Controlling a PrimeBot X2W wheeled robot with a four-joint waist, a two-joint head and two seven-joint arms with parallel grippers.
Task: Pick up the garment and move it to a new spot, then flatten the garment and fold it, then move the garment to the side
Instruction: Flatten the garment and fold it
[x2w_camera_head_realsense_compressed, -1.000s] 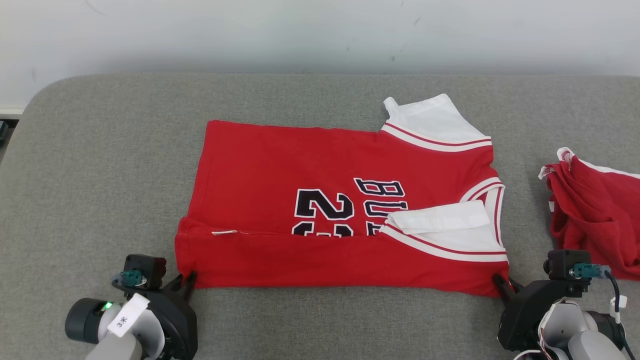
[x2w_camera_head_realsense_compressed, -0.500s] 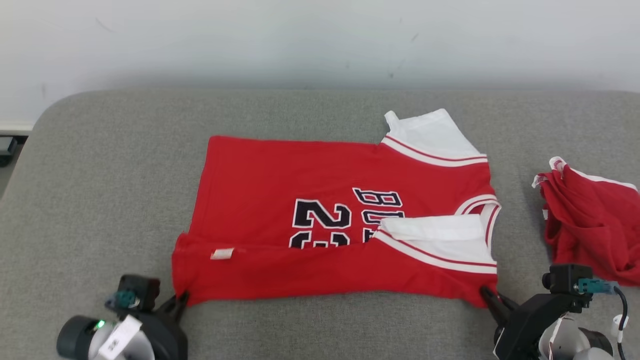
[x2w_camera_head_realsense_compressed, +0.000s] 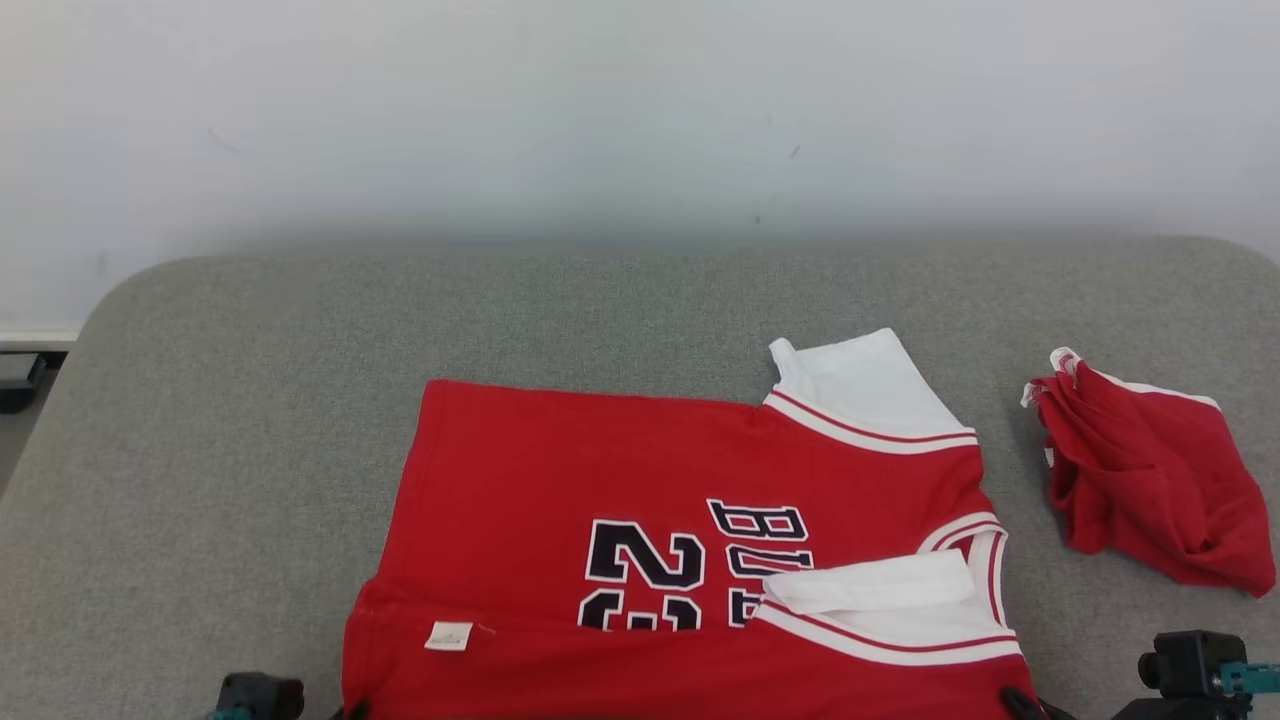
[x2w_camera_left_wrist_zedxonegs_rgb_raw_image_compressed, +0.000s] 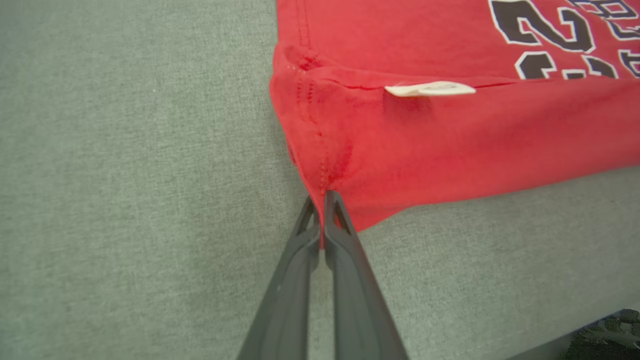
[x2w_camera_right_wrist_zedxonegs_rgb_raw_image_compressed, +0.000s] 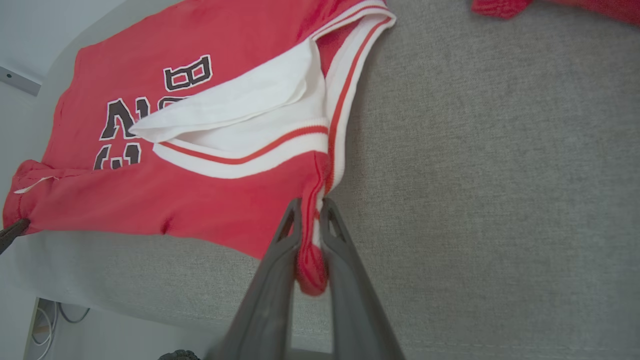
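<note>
The garment (x2w_camera_head_realsense_compressed: 640, 530) is a red basketball jersey with white trim and black lettering, spread on the grey padded table (x2w_camera_head_realsense_compressed: 240, 400), its near edge folded over and lifted. In the left wrist view my left gripper (x2w_camera_left_wrist_zedxonegs_rgb_raw_image_compressed: 322, 200) is shut on the jersey's (x2w_camera_left_wrist_zedxonegs_rgb_raw_image_compressed: 450, 135) near left corner at the hem seam. In the right wrist view my right gripper (x2w_camera_right_wrist_zedxonegs_rgb_raw_image_compressed: 311, 210) is shut on the jersey's (x2w_camera_right_wrist_zedxonegs_rgb_raw_image_compressed: 200, 150) near right corner, red cloth bunched between its fingers. In the head view both grippers sit at the bottom edge, mostly cut off.
A second red garment (x2w_camera_head_realsense_compressed: 1140, 480) lies crumpled at the table's right. A pale wall runs behind the table's far edge. The table's near edge (x2w_camera_right_wrist_zedxonegs_rgb_raw_image_compressed: 150, 305) shows in the right wrist view, with floor and cables below.
The left gripper closed on the left corner. The head view shifted, and the grippers dragged the jersey toward the table's near edge. The near folded edge is raised off the table.
</note>
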